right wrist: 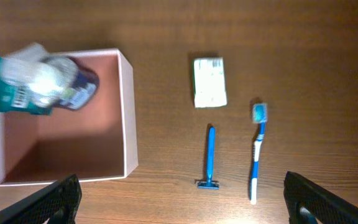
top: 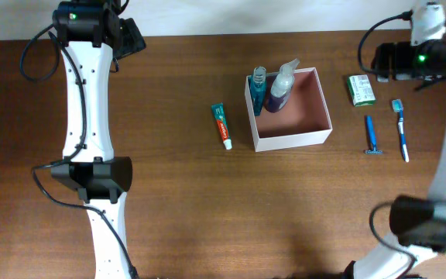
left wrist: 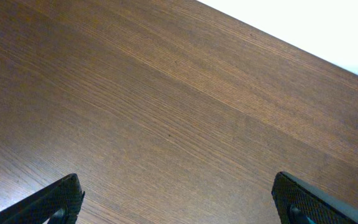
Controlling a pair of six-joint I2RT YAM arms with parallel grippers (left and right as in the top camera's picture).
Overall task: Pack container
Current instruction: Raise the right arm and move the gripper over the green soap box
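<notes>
The container (top: 293,141), a square white-walled box with a reddish-brown inside, stands right of the table's centre. In its far left corner are a teal bottle (top: 259,87) and a purple spray bottle (top: 279,89). A toothpaste tube (top: 221,125) lies just left of the box. To its right lie a green-and-white packet (top: 361,90), a blue razor (top: 370,135) and a blue toothbrush (top: 400,129). My right gripper (right wrist: 182,202) hangs open above the far right of the table, near the packet. My left gripper (left wrist: 179,202) is open over bare wood at the far left.
The brown wooden table ends at a white back edge (left wrist: 328,31). Both arms' bases stand at the near side, left (top: 91,178) and right (top: 424,221). The packet (right wrist: 209,82) lies just beyond the razor in the right wrist view.
</notes>
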